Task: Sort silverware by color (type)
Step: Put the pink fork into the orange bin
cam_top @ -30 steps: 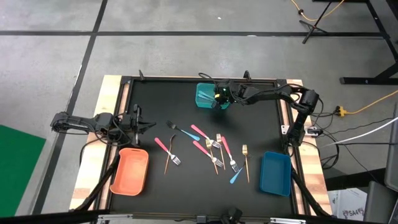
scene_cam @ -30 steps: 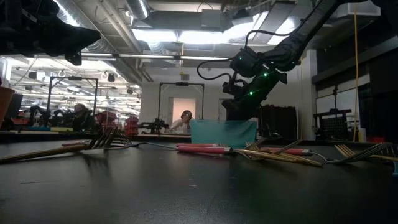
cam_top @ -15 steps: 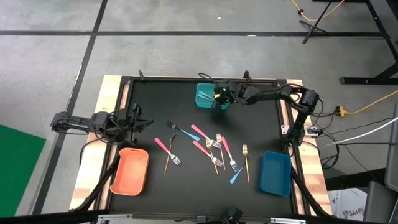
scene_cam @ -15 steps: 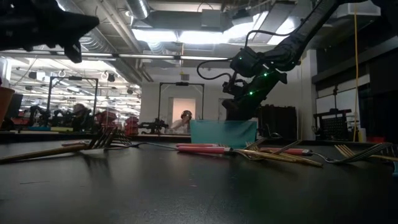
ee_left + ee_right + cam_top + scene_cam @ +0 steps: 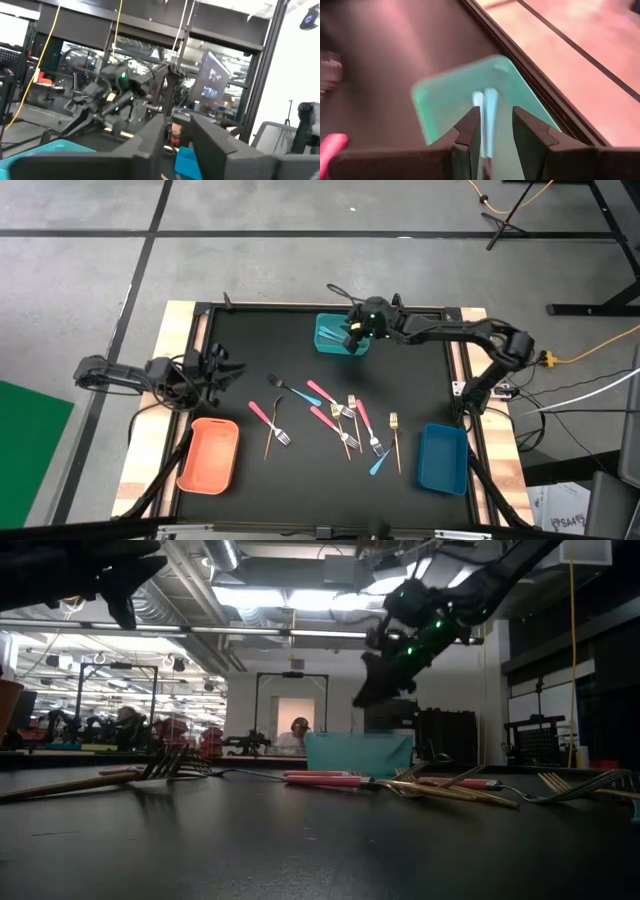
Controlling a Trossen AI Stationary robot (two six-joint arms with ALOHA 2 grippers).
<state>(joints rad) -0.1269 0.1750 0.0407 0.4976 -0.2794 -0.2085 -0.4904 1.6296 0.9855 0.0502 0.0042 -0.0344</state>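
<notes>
Several pink, light-blue and gold-handled forks (image 5: 345, 420) lie scattered flat on the black mat's middle; in the low view they are a row (image 5: 330, 779). Light-blue utensils (image 5: 486, 107) lie inside the teal bin (image 5: 328, 335) at the far edge. My right gripper (image 5: 352, 337) (image 5: 494, 131) hovers open above that bin and holds nothing; the low view shows it (image 5: 362, 696) well clear of the bin (image 5: 358, 753). My left gripper (image 5: 230, 369) (image 5: 177, 137) waits open near the left edge, raised off the table.
An orange bin (image 5: 208, 455) sits at the near left and a blue bin (image 5: 443, 458) at the near right. A raised frame edges the mat (image 5: 205, 330). Bare mat shows between the forks and the teal bin.
My right gripper has risen from just over the teal bin to well above it and tipped, its arm swinging toward the far edge. My left arm has drawn back slightly toward the left edge and risen a little. The forks on the mat have stayed put.
</notes>
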